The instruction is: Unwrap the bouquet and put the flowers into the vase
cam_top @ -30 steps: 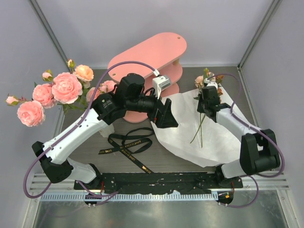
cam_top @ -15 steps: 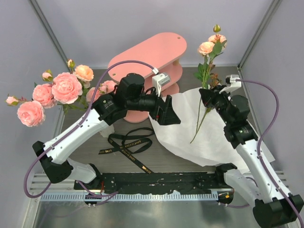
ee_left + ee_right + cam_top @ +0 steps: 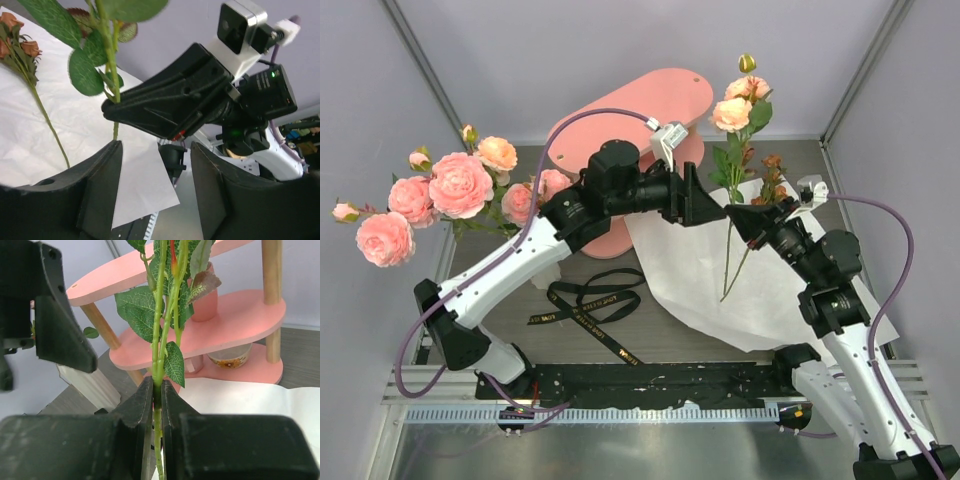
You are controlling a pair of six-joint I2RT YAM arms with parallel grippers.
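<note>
The right gripper [image 3: 156,390] pinches one branching flower stem, straight up. The left gripper [image 3: 708,208] gapes wide beside it.

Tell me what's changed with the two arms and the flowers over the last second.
The right gripper, shut on a peach rose stem, lifted it off the white paper and carried it upright toward the left. The left gripper, open, swung right to just beside that stem. The pink roses at left, black ribbon, paper and pink shelf stayed put.
</note>
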